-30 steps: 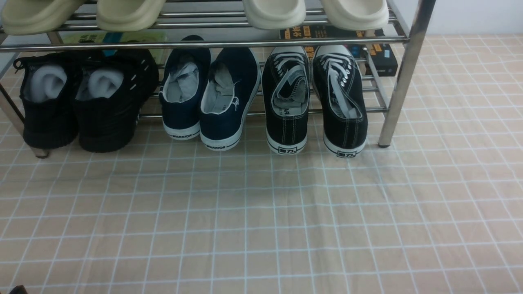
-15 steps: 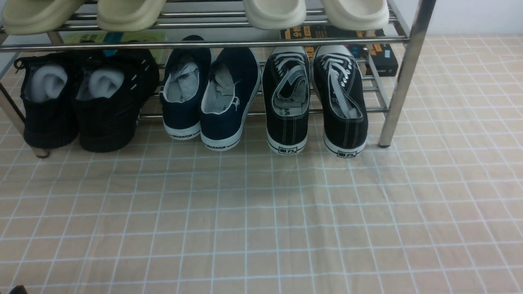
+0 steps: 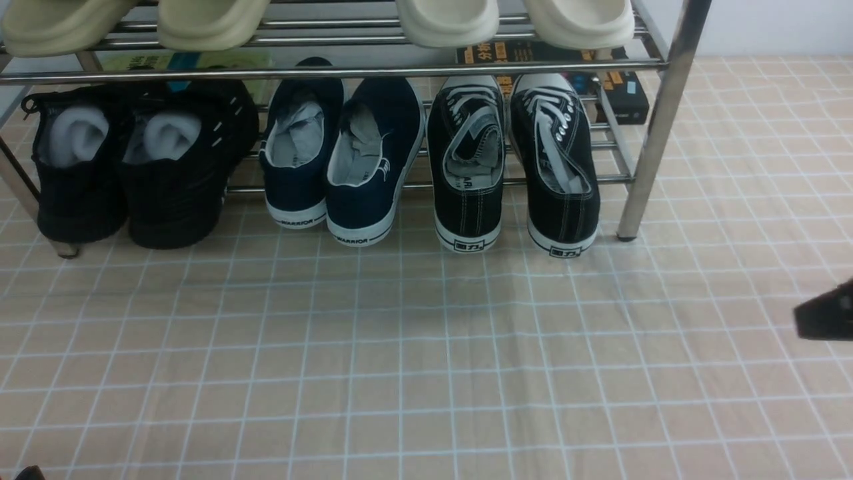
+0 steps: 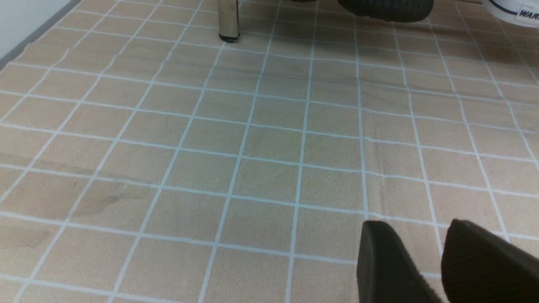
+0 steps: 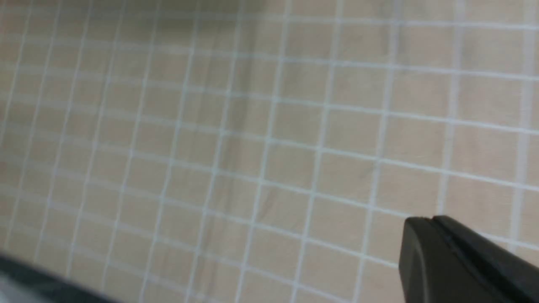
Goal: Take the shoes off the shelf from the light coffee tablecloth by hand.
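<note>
The shoes, a pair of black canvas sneakers with white laces, stand heels toward me on the low tier of the chrome shelf point(image 3: 656, 133), at its right end: left shoe point(image 3: 466, 167), right shoe point(image 3: 556, 167). Their heels hang over the light coffee tablecloth point(image 3: 426, 347). My right gripper point(image 3: 826, 312) shows as a dark tip at the right edge, over the cloth and well clear of the shoes. In the right wrist view it point(image 5: 433, 219) is shut and empty. My left gripper point(image 4: 414, 225) is open and empty, low over the cloth.
Navy WARRIOR slip-ons point(image 3: 343, 160) and all-black knit sneakers point(image 3: 133, 167) fill the rest of the low tier. Cream slippers point(image 3: 446, 20) sit on the upper tier. A dark box point(image 3: 620, 87) lies behind the shelf. A shelf post point(image 4: 228, 21) stands ahead of my left gripper.
My right gripper has come into the front view at the right edge. The shoes and shelf have not moved.
</note>
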